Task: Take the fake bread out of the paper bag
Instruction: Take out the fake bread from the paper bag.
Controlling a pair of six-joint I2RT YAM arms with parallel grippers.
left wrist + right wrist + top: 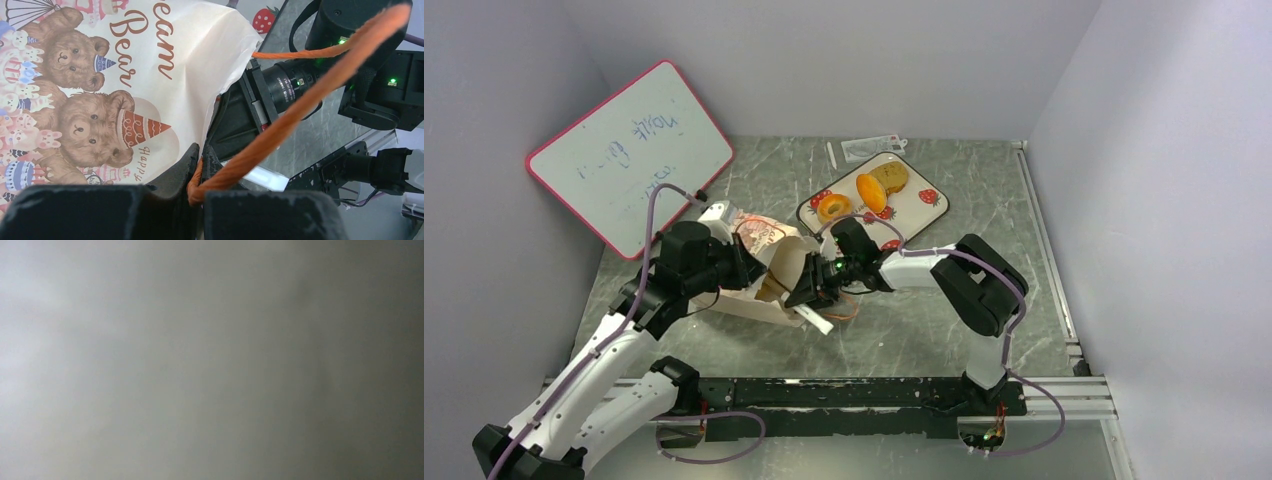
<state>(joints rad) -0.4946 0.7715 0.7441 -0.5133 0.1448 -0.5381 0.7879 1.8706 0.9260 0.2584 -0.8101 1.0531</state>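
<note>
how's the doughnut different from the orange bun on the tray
The doughnut is a golden-brown ring with a hole; the orange bun is a solid oval, brighter orange. The doughnut lies left and nearer, the bun right and farther back. Both lie on the tray.

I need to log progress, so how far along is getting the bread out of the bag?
Done: a doughnut, an orange bun and a tan bun sit on the strawberry tray. In hand: the left claw pinches the orange handle of the bag, and the right claw reaches into its mouth. Left: whatever remains inside, which I cannot see.
</note>
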